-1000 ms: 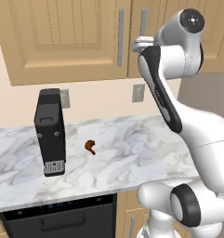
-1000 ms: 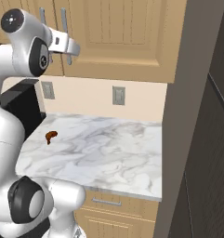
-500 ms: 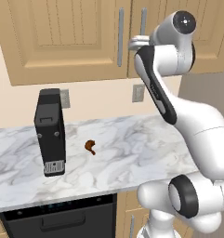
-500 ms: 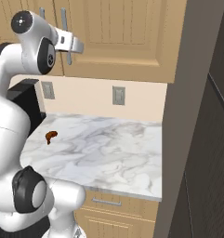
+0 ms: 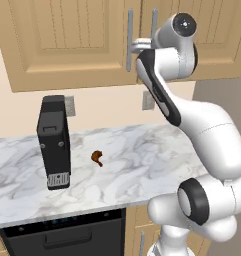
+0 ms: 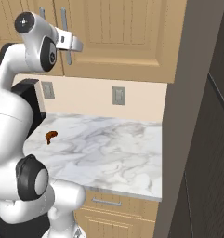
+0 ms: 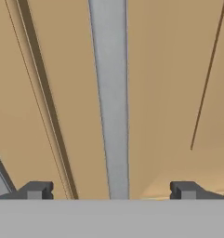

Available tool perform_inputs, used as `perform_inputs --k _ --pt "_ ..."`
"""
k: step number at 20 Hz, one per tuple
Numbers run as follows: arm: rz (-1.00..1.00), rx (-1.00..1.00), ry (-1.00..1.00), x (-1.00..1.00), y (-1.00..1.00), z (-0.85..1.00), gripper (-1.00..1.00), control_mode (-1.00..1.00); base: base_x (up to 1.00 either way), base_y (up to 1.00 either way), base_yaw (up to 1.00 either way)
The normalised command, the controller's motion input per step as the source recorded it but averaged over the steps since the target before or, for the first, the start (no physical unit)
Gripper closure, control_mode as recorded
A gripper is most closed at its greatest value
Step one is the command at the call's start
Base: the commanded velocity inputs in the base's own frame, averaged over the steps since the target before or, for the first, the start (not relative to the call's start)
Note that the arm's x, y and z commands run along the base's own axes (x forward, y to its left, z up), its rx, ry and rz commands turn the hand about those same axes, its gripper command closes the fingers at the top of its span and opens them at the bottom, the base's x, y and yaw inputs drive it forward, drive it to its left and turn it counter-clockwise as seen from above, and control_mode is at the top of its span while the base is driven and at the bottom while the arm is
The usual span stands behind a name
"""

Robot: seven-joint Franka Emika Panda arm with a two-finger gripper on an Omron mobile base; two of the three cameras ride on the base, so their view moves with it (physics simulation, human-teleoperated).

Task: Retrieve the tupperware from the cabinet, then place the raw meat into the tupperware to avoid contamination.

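Observation:
The cabinet [image 5: 67, 40] hangs above the counter with both panelled doors shut; the tupperware is hidden. My gripper [image 5: 137, 47] is raised in front of the doors, at the pair of grey bar handles [image 5: 129, 35]. In the hand view the gripper [image 7: 111, 190] is open, with one handle [image 7: 111, 93] running straight up between the two fingertips and the door [image 7: 178, 69] close behind it. The right base view has the gripper [image 6: 75, 45] right beside a handle [image 6: 65, 23]. The raw meat [image 5: 97, 158] [image 6: 51, 135] lies on the marble counter [image 5: 142, 165], far below the hand.
A tall black appliance [image 5: 54, 142] [image 6: 32, 100] stands on the counter left of the meat. Wall outlets [image 5: 148, 100] [image 6: 118, 95] sit on the backsplash. A tall wooden side panel and dark unit [image 6: 211, 139] close the counter's right end. A dark oven front [image 5: 67, 235] is under the counter.
The arm has swung the hand left and closer to the cabinet doors, up to the bar handles. The jaws stay open. The meat and the appliance have not moved.

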Motion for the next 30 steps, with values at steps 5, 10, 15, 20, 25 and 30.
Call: perform_inputs --k 5,10,15,20,25,30 --pt "0.0 0.0 -0.02 0.33 0.04 -0.09 -1.0 -1.0 0.0 0.0 0.0" --pt "0.01 0.0 0.0 0.31 -0.02 -0.1 -1.0 -1.0 0.0 0.0 0.0" --pt "0.03 0.0 -0.01 0.3 0.0 -0.14 1.0 -1.0 0.0 0.0 0.0" --pt "0.02 0.0 -0.03 0.18 0.0 -0.08 1.0 -1.0 0.0 0.0 0.0" --pt "-0.04 0.01 0.0 -0.22 -0.03 -0.1 1.0 -1.0 0.0 0.0 0.0" --pt "-0.1 0.0 0.0 -0.44 -0.02 -0.04 1.0 -1.0 0.0 0.0 0.0"
